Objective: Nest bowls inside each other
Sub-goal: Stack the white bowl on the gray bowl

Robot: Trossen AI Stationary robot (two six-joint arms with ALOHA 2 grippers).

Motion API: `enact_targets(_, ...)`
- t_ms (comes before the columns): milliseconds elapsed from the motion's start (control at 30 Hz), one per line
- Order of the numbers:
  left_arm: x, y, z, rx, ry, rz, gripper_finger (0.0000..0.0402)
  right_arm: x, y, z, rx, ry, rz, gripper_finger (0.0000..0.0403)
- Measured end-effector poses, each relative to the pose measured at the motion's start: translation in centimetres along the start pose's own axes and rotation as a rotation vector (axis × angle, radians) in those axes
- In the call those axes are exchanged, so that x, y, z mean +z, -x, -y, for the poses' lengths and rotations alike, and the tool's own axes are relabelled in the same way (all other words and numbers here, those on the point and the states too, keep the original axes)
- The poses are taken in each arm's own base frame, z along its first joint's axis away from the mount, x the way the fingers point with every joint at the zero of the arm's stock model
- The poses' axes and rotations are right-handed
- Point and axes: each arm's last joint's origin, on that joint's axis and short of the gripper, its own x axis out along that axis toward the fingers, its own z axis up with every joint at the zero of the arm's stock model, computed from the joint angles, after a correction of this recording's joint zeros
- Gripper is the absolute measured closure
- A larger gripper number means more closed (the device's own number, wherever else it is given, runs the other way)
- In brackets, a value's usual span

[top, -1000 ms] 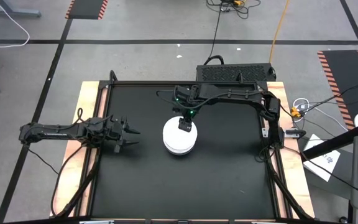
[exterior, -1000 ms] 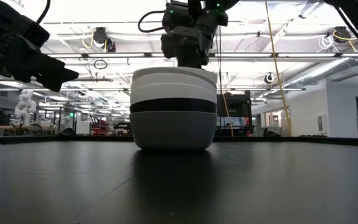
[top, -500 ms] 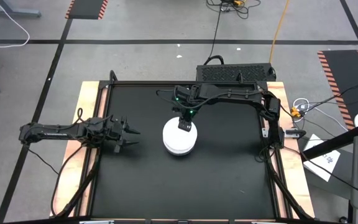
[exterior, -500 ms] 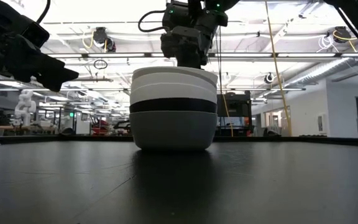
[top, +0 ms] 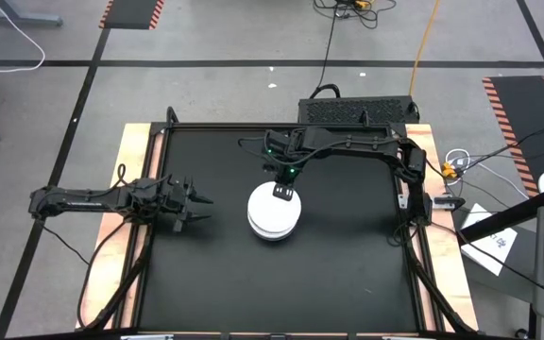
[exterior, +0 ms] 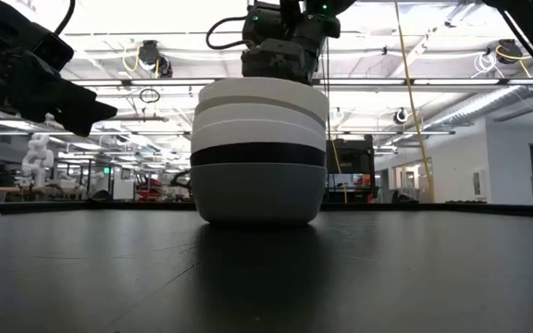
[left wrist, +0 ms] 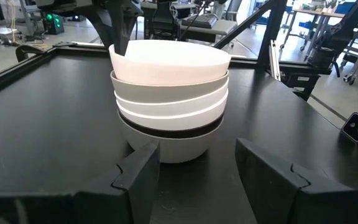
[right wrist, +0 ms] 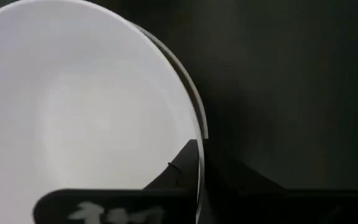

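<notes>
A stack of nested bowls (top: 273, 215) stands mid-table on its base: a pale grey bowl at the bottom (exterior: 259, 194), then a black one, then white and grey ones. The top white bowl (left wrist: 166, 59) sits tilted in the stack. My right gripper (top: 282, 192) is above the stack's far edge, pointing down and shut on that top bowl. My left gripper (top: 201, 208) waits open to the stack's left, its fingers (left wrist: 143, 174) level and apart, touching nothing. My right gripper holds the top white bowl by its far rim (right wrist: 197, 149), one finger inside the bowl and one outside. The fingers come from above, pointing down. The bowl is tilted, with the held side raised and the opposite side still resting in the stack.
The black tabletop (top: 348, 274) is bordered by a raised frame (top: 149, 189). A dark box (top: 357, 110) sits just beyond the far edge. Cables and papers lie off the right side.
My right gripper has shut on the top bowl's far rim. The top white bowl has tipped up on the held side, and in the low view its top edge now stands higher than before. The lower bowls have slid slightly towards the front edge.
</notes>
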Motion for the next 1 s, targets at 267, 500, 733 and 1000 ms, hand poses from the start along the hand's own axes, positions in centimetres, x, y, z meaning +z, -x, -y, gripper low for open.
enact_targets(267, 0.0, 0.0, 0.0, 0.0, 0.001, 0.0, 0.019, 0.0, 0.0, 0.0, 0.0, -0.003, -0.004, 0.0399)
enact_targets(500, 0.0, 0.0, 0.0, 0.0, 0.002, 0.0, 0.019, 0.2, -0.1, -0.3, 0.002, 0.011, 0.025, 0.0401)
enact_targets(733, 0.0, 0.0, 0.0, -0.001, 0.003, 0.0, 0.019, 0.0, -0.5, -0.3, 0.002, 0.007, 0.017, 0.0401)
enact_targets(1000, 0.0, 0.0, 0.0, -0.001, 0.005, 0.0, 0.019, -1.2, -2.1, 0.2, 0.004, -0.027, -0.034, 0.0401)
